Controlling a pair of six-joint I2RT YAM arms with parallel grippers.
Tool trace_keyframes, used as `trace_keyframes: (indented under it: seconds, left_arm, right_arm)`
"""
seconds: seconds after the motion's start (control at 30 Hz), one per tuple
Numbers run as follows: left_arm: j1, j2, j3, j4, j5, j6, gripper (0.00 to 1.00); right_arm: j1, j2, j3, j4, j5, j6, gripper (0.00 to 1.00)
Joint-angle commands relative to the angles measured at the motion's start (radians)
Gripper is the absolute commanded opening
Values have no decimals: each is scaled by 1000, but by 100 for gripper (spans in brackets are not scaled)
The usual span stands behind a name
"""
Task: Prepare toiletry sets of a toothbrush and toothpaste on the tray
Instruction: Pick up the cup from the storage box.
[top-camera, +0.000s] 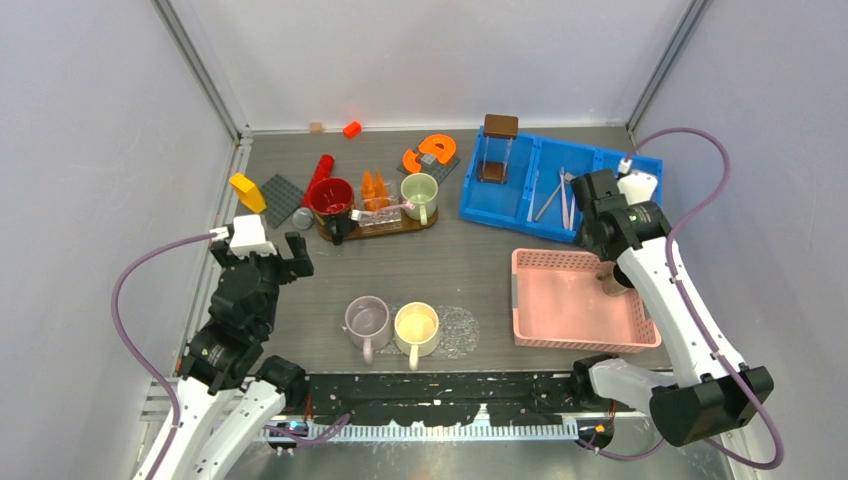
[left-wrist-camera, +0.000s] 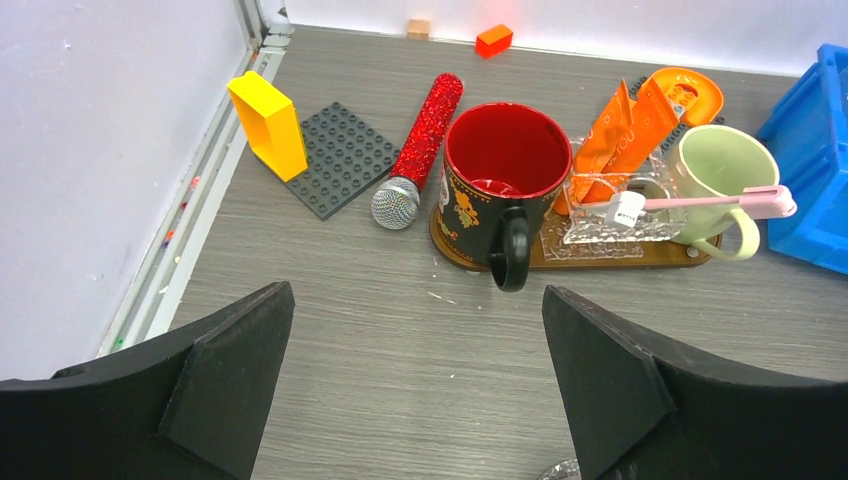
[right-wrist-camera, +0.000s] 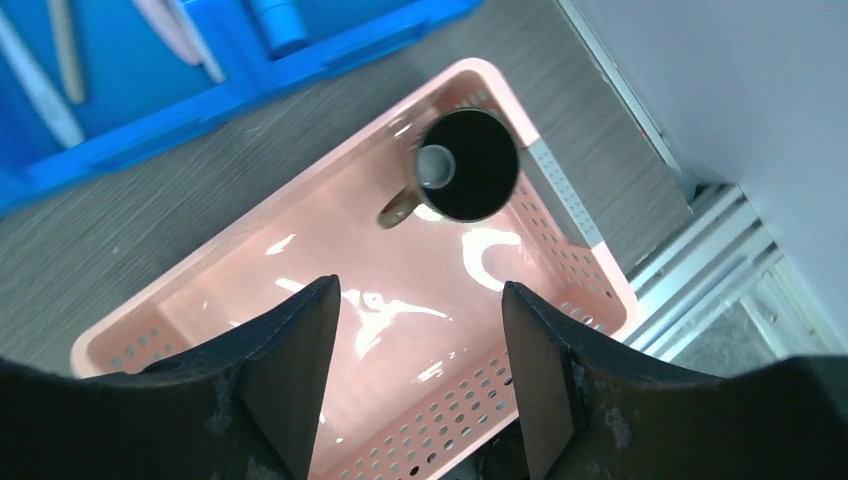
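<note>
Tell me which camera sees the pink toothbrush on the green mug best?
The left wrist camera: the pink toothbrush lies large and clear across the green mug. The top camera shows it as a tiny pale line. The right wrist camera misses it.

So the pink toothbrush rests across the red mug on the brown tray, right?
No. The pink toothbrush rests across the pale green mug, not the red mug. Both mugs stand on the brown tray. The left wrist view shows it.
</note>
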Motion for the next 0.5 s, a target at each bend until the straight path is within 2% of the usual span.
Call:
trace_keyframes:
  seconds: [0.0,0.2,0.47]
  left_arm:
    - [-3,-19,3,37,-8,-6,99]
    - [-10,-21,-1,44,-14,-3,99]
    - [-16,-15,-6,52,-21,3,99]
  right_arm:
    - [-137,-36,-41,62,-40,39,67]
    - [-415,-59,-122,161,-172,97,67]
    - [-530,4,-217,254,-263,187,66]
